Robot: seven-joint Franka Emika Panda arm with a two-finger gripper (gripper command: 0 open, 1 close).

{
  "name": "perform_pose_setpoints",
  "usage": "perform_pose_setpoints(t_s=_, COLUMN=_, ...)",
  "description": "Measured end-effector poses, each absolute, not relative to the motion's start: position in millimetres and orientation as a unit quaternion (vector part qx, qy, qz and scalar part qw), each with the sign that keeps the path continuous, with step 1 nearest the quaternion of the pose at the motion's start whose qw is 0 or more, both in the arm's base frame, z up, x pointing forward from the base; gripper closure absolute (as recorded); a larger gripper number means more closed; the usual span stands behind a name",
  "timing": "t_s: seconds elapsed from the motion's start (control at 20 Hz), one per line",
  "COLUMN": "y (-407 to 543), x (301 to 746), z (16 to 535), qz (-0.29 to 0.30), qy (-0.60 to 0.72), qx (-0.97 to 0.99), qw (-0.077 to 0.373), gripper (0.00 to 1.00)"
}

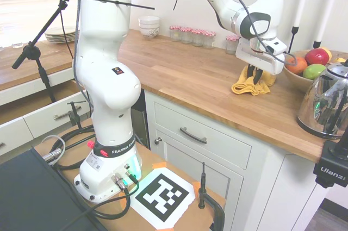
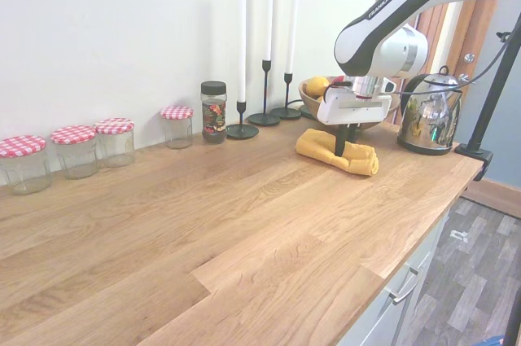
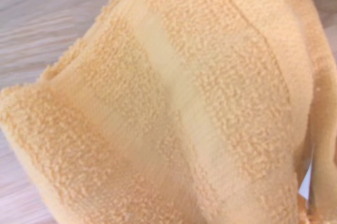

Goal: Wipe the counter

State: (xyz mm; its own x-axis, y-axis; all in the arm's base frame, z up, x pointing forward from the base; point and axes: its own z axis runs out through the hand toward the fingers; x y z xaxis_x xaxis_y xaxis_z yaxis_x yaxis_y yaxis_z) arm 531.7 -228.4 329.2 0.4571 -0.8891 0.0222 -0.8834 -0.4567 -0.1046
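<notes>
The long butcher-block surface [image 2: 244, 224] was seen running along the wall atop white panelled cabinets [image 1: 196, 144] with metal bar handles. A yellow terry cloth [image 2: 338, 152] lay bunched on the wood toward the end where a chrome kettle [image 2: 429, 122] stood, and it was also seen in the first exterior view [image 1: 251, 85], just left of a wooden fruit bowl [image 1: 296, 79] holding red, green and orange fruit. The gripper [image 2: 342, 149] was held straight down over the cloth, and its dark fingers [image 1: 253, 74] were seen sunk into the fabric and pinching a fold of it, while the rest of the cloth rested on the surface. In the wrist view the frame was nearly filled by the cloth [image 3: 174, 108], its looped pile and a smoother woven band being plainly visible, with pale wood grain shown at one corner. Behind the cloth, three white candles in black holders [image 2: 264, 53] were set by the wall, with a dark-lidded spice jar [image 2: 213, 111] just beside them. Further along the wall, five glass jars with red-checked lids [image 2: 77, 151] were lined up, well apart from the cloth. A stack of white bowls [image 1: 149, 26] was seen at the far end of the surface in the first exterior view.
</notes>
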Motion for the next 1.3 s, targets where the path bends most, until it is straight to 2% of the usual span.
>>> perform_pose_setpoints(t_s=0.8, y=-34, x=558, z=328, qz=-0.052, qy=0.472, qx=-0.879, qw=0.03, gripper=1.0)
perform_pose_setpoints(t_s=1.3, y=96, x=554, z=327, qz=-0.058, qy=0.446, qx=-0.893, qw=0.024, gripper=1.0)
